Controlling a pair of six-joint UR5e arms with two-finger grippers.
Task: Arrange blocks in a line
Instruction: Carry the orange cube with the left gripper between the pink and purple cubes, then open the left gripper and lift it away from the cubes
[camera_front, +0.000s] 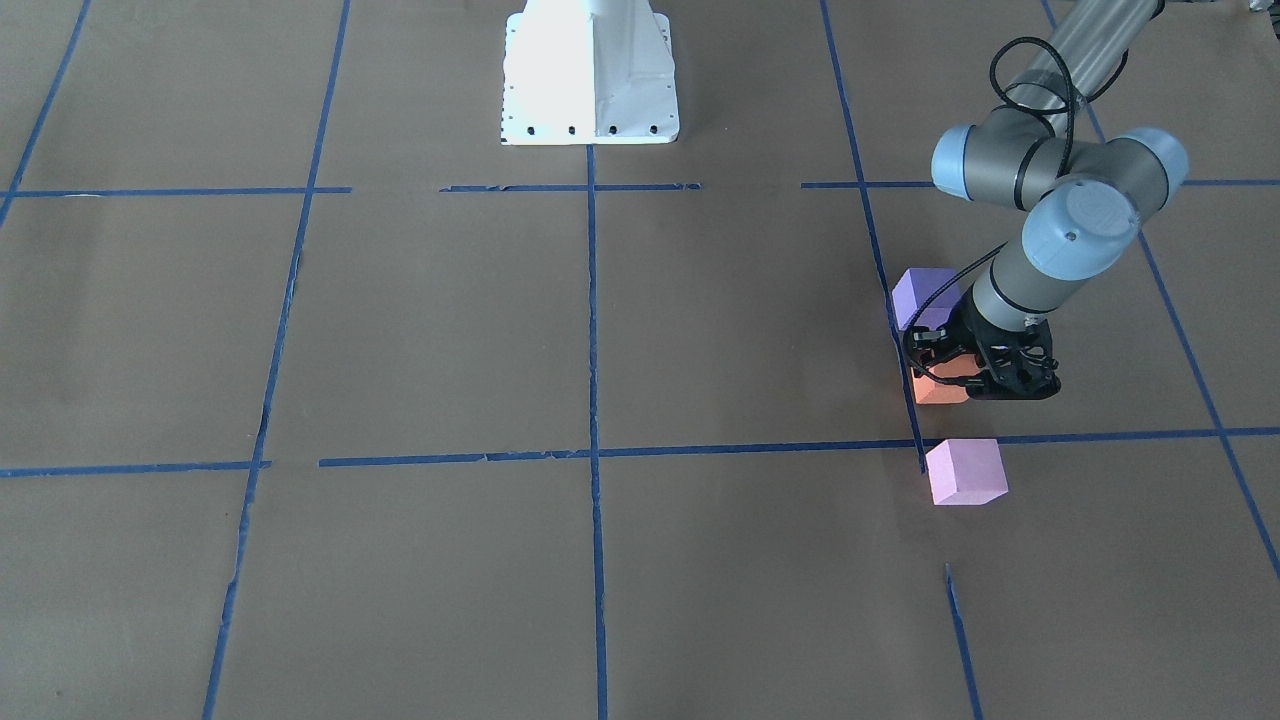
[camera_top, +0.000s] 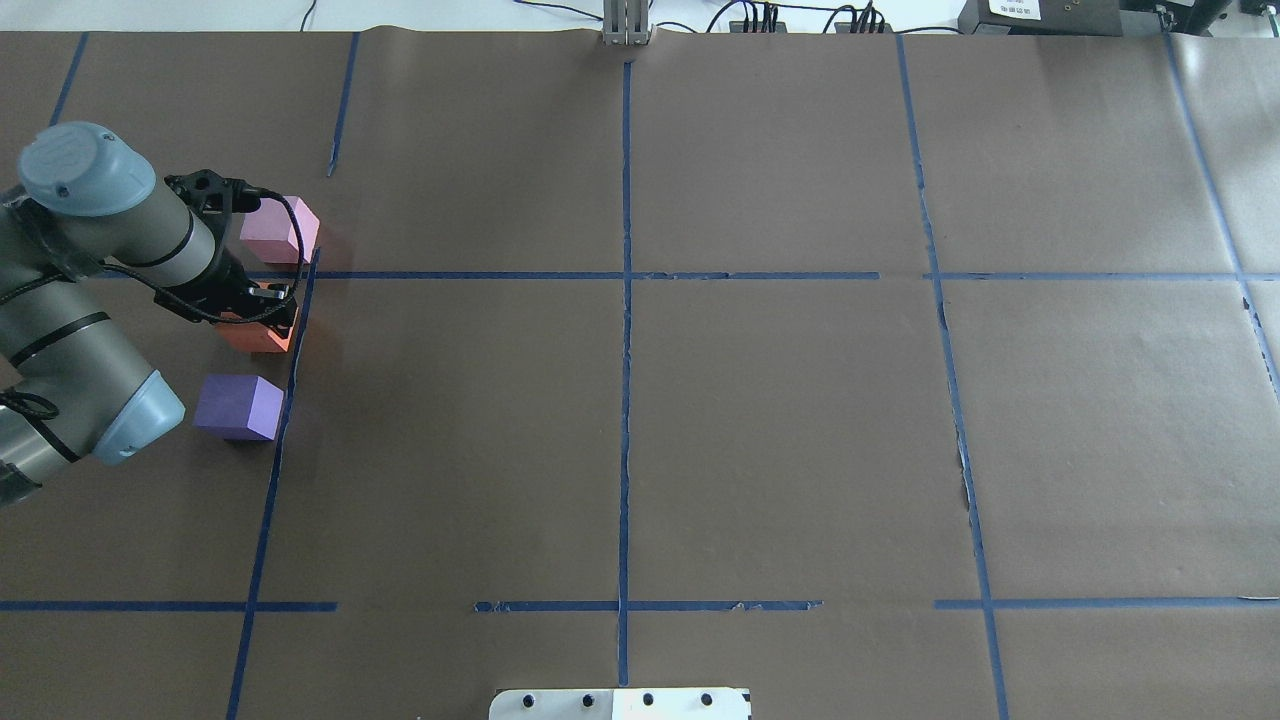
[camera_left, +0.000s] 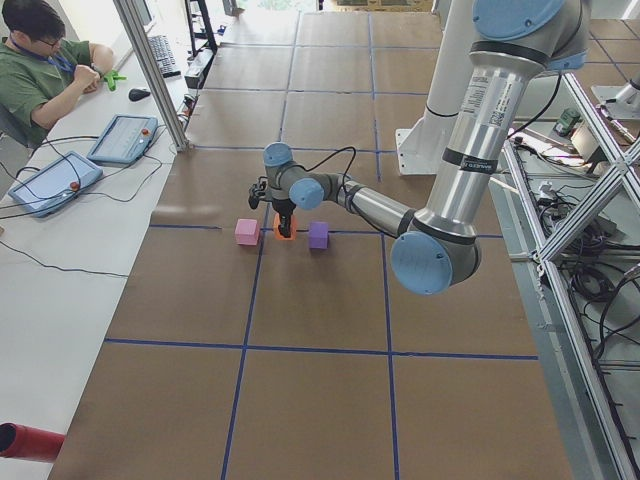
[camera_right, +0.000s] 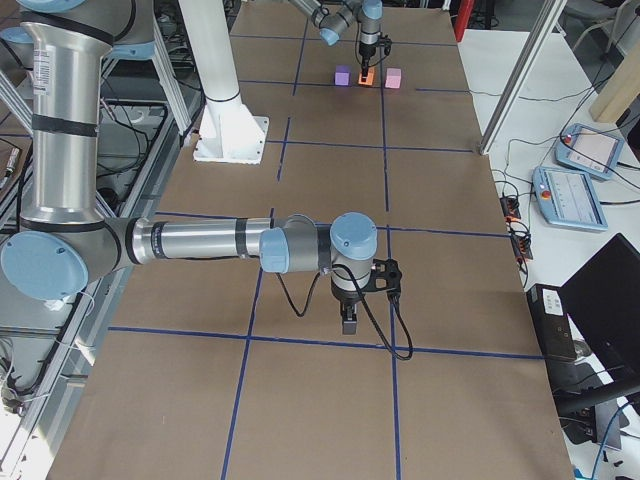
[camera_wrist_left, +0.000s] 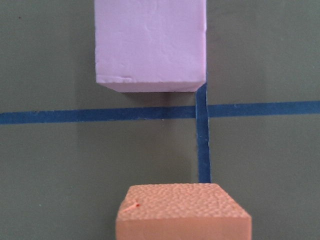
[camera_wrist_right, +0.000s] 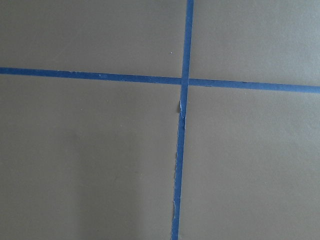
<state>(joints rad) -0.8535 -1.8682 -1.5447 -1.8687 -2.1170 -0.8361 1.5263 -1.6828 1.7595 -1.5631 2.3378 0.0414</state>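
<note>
here, pebbly orange block (camera_wrist_left: 182, 205) sits between purple block (camera_top: 238, 405) and pink block (camera_wrist_left: 150, 42).

Orange block (camera_front: 936, 392), pebbly grain, at black left gripper fingers (camera_front: 1005, 388); dark purple block (camera_front: 922, 295) one side of them, pale pink block (camera_front: 965, 470) other side. Table paper (camera_front: 450, 330) brown w/ blue tape grid (camera_front: 592, 320).

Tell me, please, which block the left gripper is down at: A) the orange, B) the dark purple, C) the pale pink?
A: in the overhead view the left gripper sits at the orange block, between the purple block and the pink block, which lie free.
</note>
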